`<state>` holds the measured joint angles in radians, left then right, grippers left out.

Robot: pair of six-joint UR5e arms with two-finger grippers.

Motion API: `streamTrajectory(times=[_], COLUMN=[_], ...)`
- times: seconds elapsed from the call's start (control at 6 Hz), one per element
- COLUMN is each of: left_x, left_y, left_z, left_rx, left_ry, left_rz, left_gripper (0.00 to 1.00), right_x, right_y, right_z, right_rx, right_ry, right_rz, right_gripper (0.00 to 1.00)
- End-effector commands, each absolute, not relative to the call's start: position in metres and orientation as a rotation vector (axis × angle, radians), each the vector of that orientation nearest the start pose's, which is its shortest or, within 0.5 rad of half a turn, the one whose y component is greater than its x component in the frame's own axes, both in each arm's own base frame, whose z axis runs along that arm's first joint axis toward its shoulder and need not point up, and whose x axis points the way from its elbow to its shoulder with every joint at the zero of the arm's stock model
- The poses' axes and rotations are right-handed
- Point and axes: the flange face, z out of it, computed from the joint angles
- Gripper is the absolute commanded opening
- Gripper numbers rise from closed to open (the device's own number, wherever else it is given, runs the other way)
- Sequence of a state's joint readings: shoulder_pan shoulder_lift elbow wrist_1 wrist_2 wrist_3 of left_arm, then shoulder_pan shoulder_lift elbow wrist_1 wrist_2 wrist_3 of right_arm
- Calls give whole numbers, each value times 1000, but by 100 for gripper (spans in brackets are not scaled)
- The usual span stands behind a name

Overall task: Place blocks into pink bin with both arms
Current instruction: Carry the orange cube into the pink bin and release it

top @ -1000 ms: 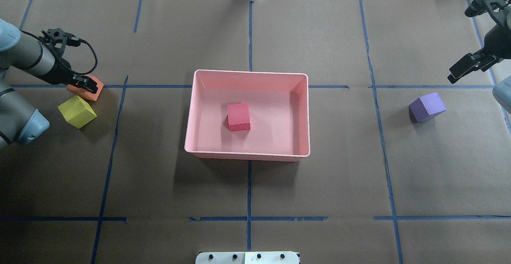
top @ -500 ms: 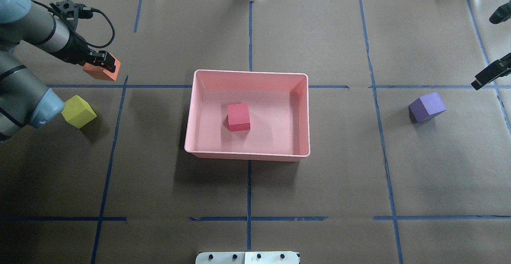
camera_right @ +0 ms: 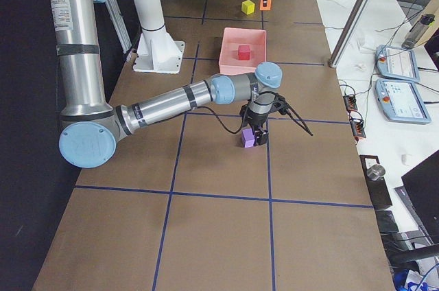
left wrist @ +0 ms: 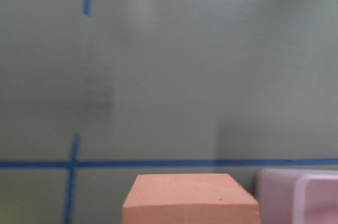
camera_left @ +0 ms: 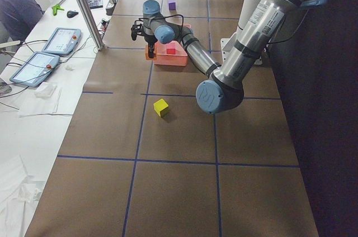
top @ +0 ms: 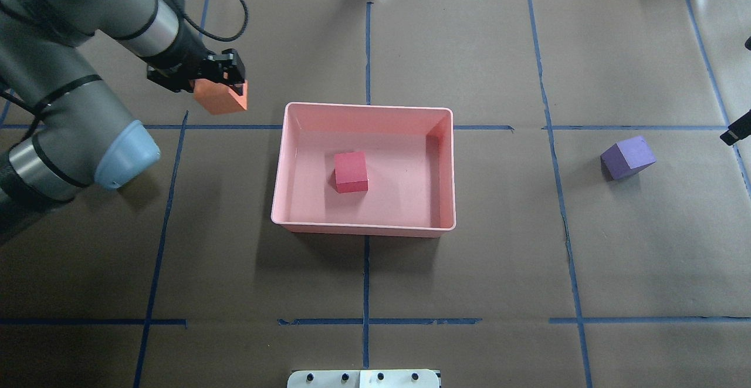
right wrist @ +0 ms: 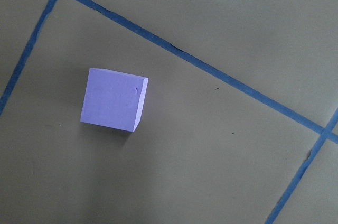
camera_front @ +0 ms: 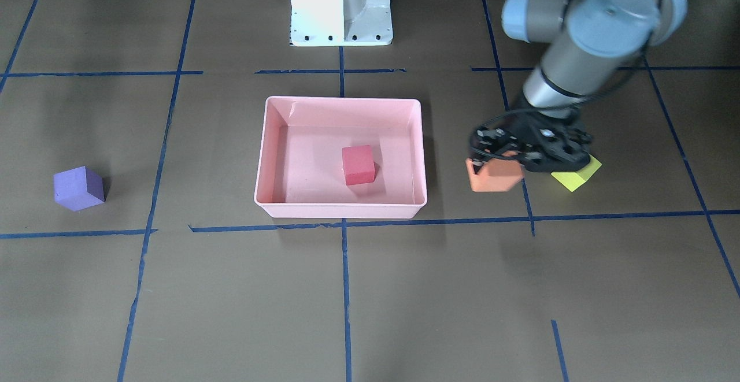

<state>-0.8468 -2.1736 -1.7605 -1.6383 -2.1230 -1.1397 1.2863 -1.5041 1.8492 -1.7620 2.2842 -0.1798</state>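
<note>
The orange block (top: 222,97) has left the surface. A second ago it sat by the yellow-green block (camera_front: 575,177) near the left edge; now it hangs in the air just outside the pink bin's (top: 364,105) far-left corner, not yet over the rim. The left tool (top: 218,84) is pinching it by its sides, and the left wrist view shows the bin's corner just beside the block. So the pick is done, and a short carry inward with a release is what seems to remain for this block.

The red block (top: 351,171) already lies in the bin. The yellow-green block rests untouched near the left edge. Toward the right edge, the purple block (top: 628,157) has not moved. The right tool (camera_right: 255,126) has shifted and now hangs near it, spread wide open.
</note>
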Motion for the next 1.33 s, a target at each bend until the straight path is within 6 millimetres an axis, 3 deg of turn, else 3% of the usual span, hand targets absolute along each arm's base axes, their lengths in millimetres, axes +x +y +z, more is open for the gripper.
streamTrajectory(times=[0.0, 0.17, 0.33, 0.5, 0.67, 0.83, 1.0, 1.17], left_x=[460, 504, 546, 556, 553, 554, 554, 554], left_y=[-473, -455, -455, -454, -453, -453, -453, -453], left_z=[135, 97, 75, 65, 65, 69, 78, 78], left_rx=[48, 47, 44, 50, 51, 51, 52, 52], left_ry=[1018, 1004, 977, 974, 979, 974, 973, 973], left_rz=[-209, -234, -263, -292, -292, -291, -289, -289], left_gripper=[22, 22, 99, 100, 100, 100, 100, 100], right_x=[-76, -78, -79, -82, -103, -158, -190, -210], right_y=[-505, -507, -508, -509, -513, -515, -526, -526], right_z=[515, 512, 511, 508, 494, 496, 516, 530], right_rx=[106, 111, 111, 113, 133, 159, 181, 184], right_ry=[-726, -727, -727, -730, -751, -787, -805, -795], right_rz=[-492, -494, -494, -491, -424, -390, -369, -372], right_gripper=[100, 100, 100, 100, 100, 100, 100, 100])
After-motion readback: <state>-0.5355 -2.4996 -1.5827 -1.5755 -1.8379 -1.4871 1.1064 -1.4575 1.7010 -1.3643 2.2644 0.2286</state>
